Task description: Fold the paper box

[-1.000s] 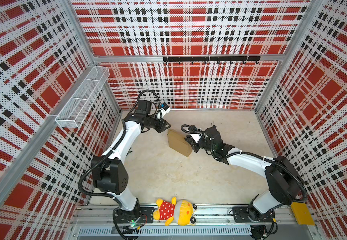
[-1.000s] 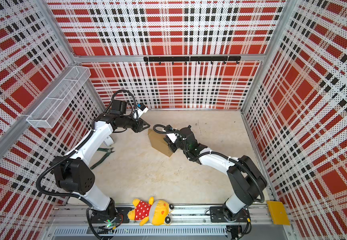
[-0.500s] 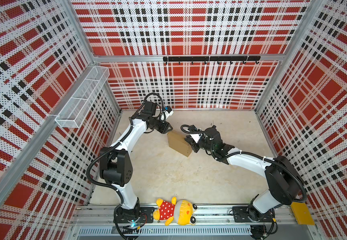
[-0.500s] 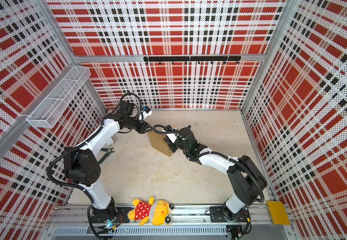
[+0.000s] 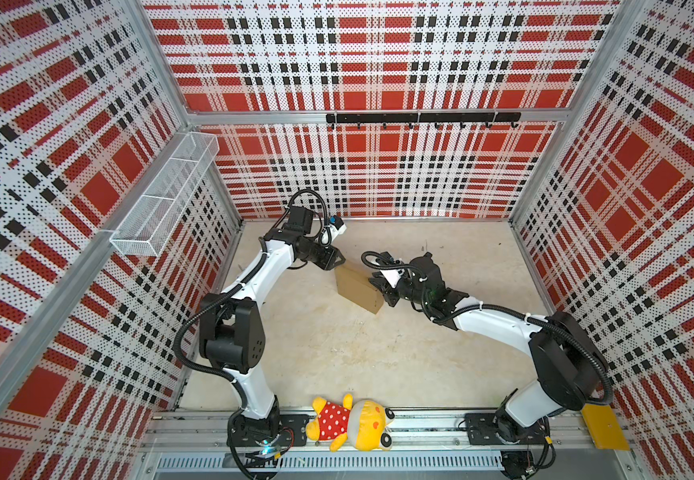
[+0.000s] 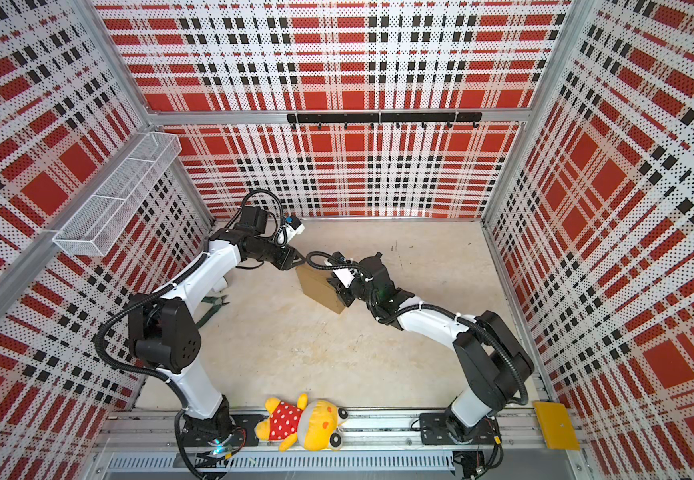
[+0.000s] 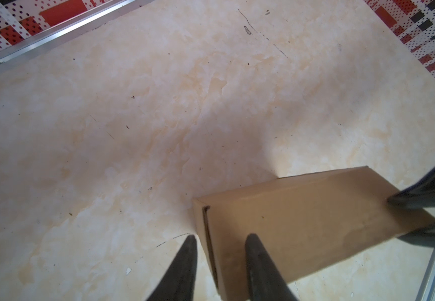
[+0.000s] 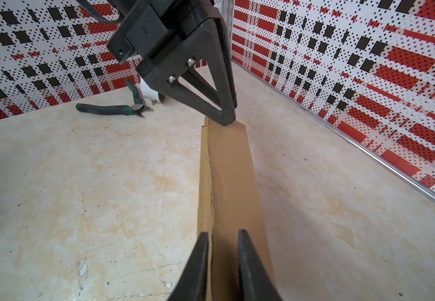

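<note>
The right gripper (image 8: pixel 221 232) is pinching the paper box (image 8: pixel 234 182) by its end edge — the left gripper (image 7: pixel 221 235), jaws partly apart, is straddling the opposite edge; table (image 8: pixel 94 195) stretching open alongside.

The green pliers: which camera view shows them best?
The right wrist view: the green pliers lie whole on the table, both handles plain. From above, the left arm covers them; only part shows in a top view. The left wrist view lacks them.
</note>
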